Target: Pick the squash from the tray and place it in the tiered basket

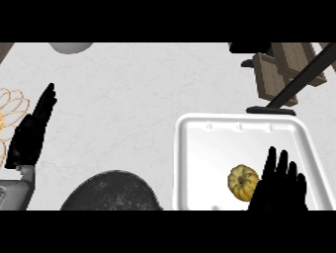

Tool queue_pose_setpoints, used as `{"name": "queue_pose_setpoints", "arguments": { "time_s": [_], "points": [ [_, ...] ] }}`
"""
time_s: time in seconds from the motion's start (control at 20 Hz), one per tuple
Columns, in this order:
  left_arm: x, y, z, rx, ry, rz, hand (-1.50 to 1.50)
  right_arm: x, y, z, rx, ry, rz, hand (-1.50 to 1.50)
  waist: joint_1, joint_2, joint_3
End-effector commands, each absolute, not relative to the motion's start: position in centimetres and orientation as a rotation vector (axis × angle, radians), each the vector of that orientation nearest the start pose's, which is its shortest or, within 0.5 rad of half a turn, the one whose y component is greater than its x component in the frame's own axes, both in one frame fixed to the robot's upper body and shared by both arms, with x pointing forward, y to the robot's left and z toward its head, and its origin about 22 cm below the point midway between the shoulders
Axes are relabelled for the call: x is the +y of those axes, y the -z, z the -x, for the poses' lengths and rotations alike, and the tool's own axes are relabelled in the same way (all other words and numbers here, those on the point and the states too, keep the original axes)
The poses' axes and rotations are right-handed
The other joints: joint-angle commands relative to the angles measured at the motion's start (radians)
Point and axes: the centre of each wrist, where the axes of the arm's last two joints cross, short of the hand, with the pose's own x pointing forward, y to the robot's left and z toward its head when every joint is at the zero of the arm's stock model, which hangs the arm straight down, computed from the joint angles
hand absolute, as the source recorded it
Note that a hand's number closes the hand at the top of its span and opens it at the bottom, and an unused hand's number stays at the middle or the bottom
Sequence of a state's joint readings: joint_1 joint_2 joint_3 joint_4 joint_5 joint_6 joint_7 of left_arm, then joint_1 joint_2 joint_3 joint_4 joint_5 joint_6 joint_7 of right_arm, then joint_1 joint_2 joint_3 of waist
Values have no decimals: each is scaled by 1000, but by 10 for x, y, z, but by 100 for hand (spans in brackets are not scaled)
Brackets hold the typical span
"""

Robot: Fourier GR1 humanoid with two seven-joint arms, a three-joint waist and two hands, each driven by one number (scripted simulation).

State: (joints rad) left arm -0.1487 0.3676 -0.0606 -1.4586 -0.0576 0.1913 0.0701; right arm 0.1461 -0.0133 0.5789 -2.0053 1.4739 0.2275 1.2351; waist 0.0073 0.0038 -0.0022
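Low in the right of the frame, the right hand (279,184) stands with fingers straight and spread, holding nothing, over the white tray (192,163). The squash (243,182), small, yellow and ribbed, lies on the tray floor just to the hand's left, touching or nearly so; the view is too steep to say which. The step in hand looks like the grasp. To do it well, the hand should shift leftward over the squash and curl fingers and thumb round its ribbed sides before lifting clear of the tray's raised rim. The tiered basket (3,129), a wooden piece, sits at the upper right, behind the white tray; the left hand (31,132) rests open, fingers up.
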Motion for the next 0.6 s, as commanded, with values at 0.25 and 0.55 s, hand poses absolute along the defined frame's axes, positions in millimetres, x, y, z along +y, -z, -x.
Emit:
{"name": "queue_pose_setpoints", "arguments": {
  "time_s": [0.25, 0.55],
  "points": [
    [298, -45, -274, -1532, 219, -433, 0, -107, -64, -171, -405, -605, 1434, -150, 3, -7, 1],
    [288, -33, -275, -1526, 246, -423, 0, -94, -53, -170, -438, -646, 1474, -150, -2, -3, 1]
  ]
}}
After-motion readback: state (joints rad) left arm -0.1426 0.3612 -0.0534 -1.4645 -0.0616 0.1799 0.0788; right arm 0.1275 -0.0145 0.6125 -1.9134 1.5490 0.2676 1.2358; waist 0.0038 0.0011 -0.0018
